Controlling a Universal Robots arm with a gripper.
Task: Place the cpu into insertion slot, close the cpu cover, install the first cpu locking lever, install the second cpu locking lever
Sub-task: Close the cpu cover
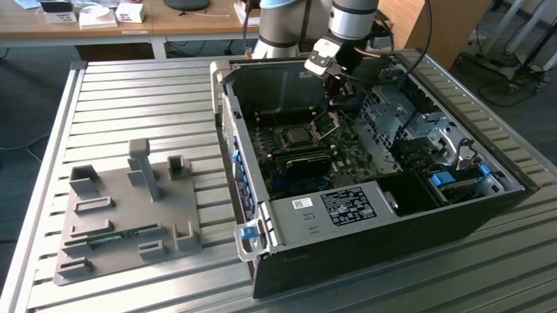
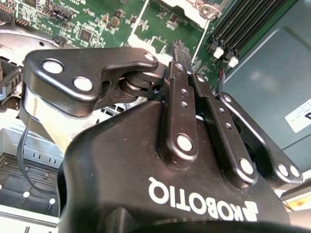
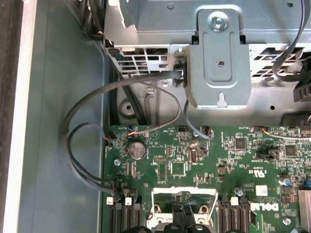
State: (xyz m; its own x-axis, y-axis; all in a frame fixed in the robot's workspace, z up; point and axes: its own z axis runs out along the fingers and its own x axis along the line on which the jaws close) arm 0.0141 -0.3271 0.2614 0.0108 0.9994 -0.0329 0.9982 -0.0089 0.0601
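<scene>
The gripper point(image 2: 177, 47) is closed, fingers drawn together with nothing visibly held between them. Its tips are set just against the raised cover point(image 3: 184, 192), apparently so that it can be pushed rather than grasped. The cover is tilted up over the slot point(image 1: 283, 141), where the cpu point(image 1: 296, 135) appears seated, inside the case point(image 1: 228, 124).
</scene>
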